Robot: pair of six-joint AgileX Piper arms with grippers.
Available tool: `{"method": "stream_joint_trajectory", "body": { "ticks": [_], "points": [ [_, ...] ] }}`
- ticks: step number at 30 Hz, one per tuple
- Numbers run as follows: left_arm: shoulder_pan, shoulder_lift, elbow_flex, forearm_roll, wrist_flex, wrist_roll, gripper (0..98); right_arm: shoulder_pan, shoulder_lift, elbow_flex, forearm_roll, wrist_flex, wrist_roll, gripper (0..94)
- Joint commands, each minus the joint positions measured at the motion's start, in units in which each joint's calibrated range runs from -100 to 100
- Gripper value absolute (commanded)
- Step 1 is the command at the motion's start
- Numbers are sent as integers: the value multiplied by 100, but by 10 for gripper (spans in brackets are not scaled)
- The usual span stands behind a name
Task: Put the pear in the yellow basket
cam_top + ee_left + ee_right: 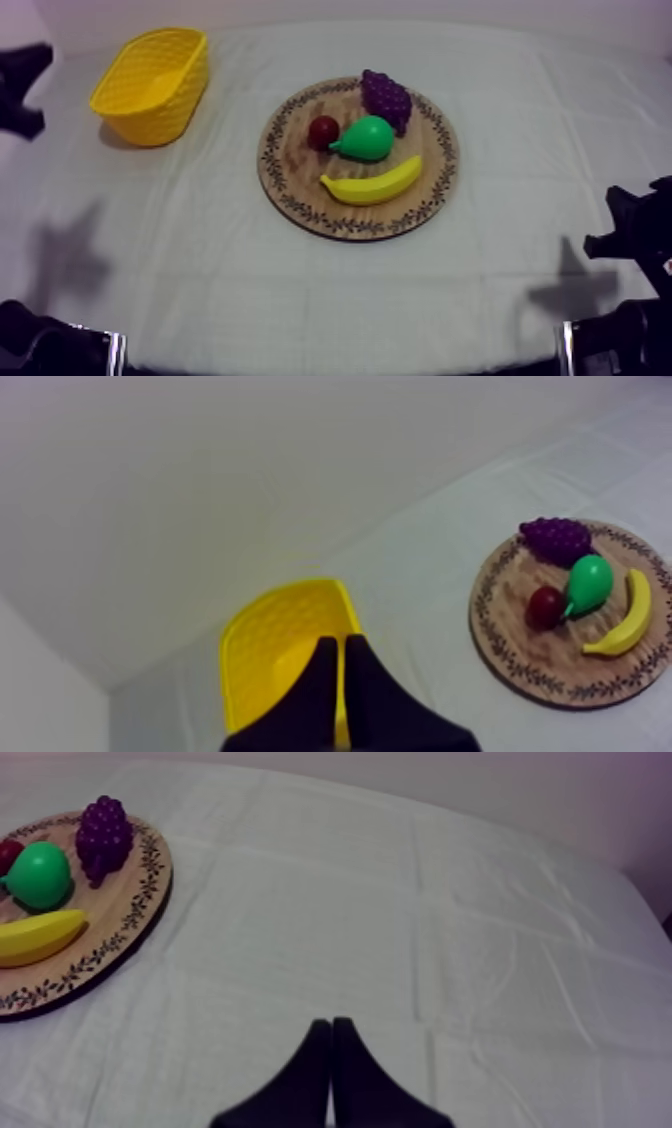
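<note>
Left gripper (340,641): closest thing to the lens on that arm, both black fingers pressed flat together into a skinny wedge with nothing between them, tips up in the air left of the yellow basket (260,651)
Right gripper (331,1022): same deal, fingers squeezed together on nothing, over bare cloth (400,932), well apart from the wooden board (135,917)
Pear (366,139): green, lying on its side pretty much in the middle of the wooden board, thin end aimed toward the left edge of the table (300,300), no gripper touching it
Small red fruit (322,131): right at the pear's thin end, touching or just barely not, honestly can't call it
Grapes (386,98): purple bunch just behind the pear, up by the board's far rim, close enough that they seem to touch
Banana (372,184): yellow, lying crosswise just in front of the pear, between it and the board's near rim, ends curling up toward the pear
Wooden board: round, patterned rim, sitting about the middle of the table, a bit toward the far edge
Yellow basket: upright near the table's far left corner, well apart from the board, open side up
Table: covered in the grey-white cloth, a few fold creases showing
</note>
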Motion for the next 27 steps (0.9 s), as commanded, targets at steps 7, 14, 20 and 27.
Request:
{"method": "stream_joint_trajectory", "body": {
  "ticks": [7,14,20,27],
  "points": [
    [1257,2921,-3086,-748,525,396,1,2,-2,4,0,-4,1,3],
    [1759,4248,-3346,-814,206,543,2,3,-2,4,0,-4,1,3],
    [2097,5057,-3025,-826,-186,749,2,3,-2,4,0,-4,1,3],
    [2324,5657,-2614,-824,-492,949,2,3,-2,4,0,-4,1,3]
  ]
}}
